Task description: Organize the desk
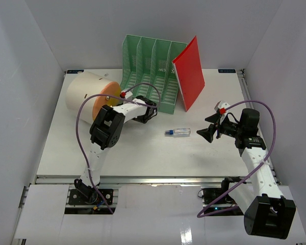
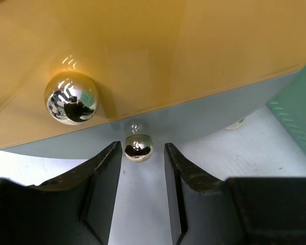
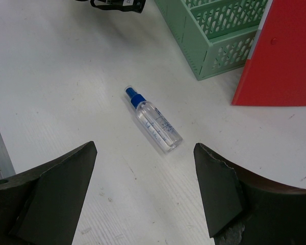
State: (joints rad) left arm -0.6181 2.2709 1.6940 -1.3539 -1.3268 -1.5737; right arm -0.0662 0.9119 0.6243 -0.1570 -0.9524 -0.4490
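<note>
Over the desk (image 1: 143,155), your right gripper (image 1: 208,126) gapes wide by the spray bottle (image 1: 178,132); your left gripper (image 2: 143,153) is open a little.

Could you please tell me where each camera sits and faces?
Top external: above and behind the bases, looking down at the desk; both arms show.
Left wrist: faces the cylinder's orange face; left end effector shows.
Right wrist: looks down at the spray bottle; right end effector shows.
Shared: top and right wrist both show bottle, green file rack, red folder.
</note>
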